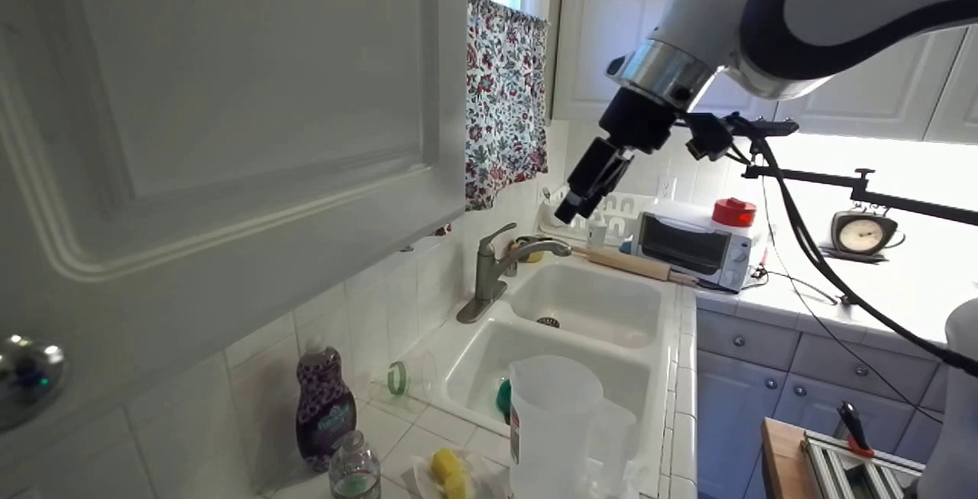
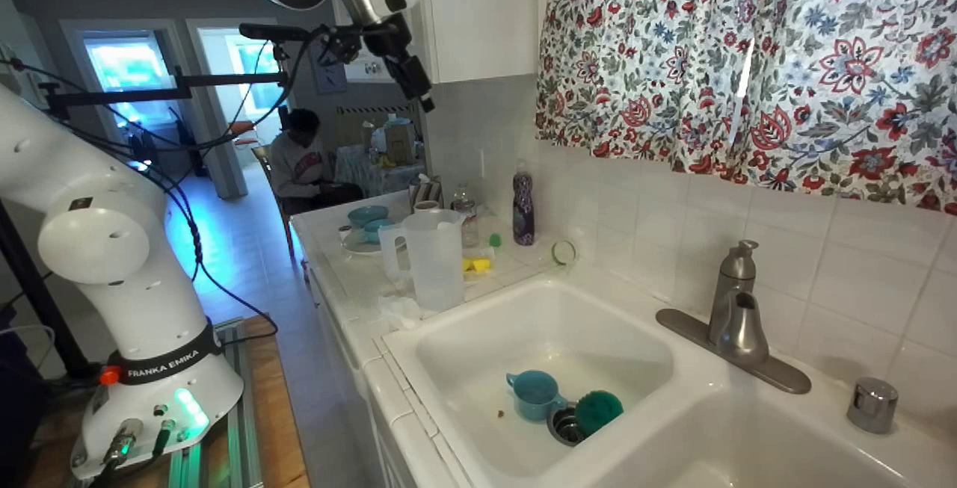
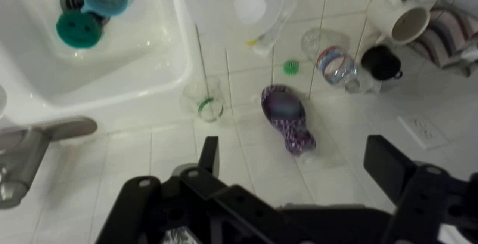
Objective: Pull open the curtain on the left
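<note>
A white curtain with red and blue flowers [image 1: 504,94] hangs over the window above the sink. In an exterior view it shows as a left panel [image 2: 620,62] and a right panel [image 2: 852,77], with a thin bright slit between them. A scrap of the patterned cloth [image 3: 178,235] shows at the bottom edge of the wrist view. My gripper [image 3: 293,154] is open, with nothing between its fingers. In both exterior views the gripper [image 1: 571,207] points down and is apart from the curtain; it also shows left of the left panel [image 2: 425,99].
A white cabinet door [image 1: 252,102] stands large in the foreground. Below are the double sink [image 2: 538,323], faucet [image 1: 489,277], clear jug [image 2: 437,260] and purple soap bottle [image 3: 285,117]. A toaster oven [image 1: 680,247] and rolling pin [image 1: 623,262] lie beyond. A wall cabinet [image 2: 482,17] adjoins the curtain.
</note>
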Action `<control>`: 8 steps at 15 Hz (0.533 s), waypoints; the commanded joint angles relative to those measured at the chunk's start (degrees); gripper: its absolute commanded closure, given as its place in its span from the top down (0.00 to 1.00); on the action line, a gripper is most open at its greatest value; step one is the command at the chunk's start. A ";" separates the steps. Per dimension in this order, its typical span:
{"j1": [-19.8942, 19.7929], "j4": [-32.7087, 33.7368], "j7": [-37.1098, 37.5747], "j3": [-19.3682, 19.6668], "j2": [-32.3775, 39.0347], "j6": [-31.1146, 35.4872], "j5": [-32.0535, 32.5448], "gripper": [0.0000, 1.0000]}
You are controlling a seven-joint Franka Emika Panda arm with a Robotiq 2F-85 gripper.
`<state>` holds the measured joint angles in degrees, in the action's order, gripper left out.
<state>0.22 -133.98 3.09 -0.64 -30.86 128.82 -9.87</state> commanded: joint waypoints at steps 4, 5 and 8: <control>-2.22 16.75 -5.03 2.45 17.32 16.35 6.51 1.00; -2.98 19.53 -5.25 2.90 19.41 16.97 8.08 1.00; -4.43 27.33 -5.98 4.97 24.75 16.36 9.98 1.00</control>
<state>-2.90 -115.34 -1.50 2.88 -12.13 145.82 -1.91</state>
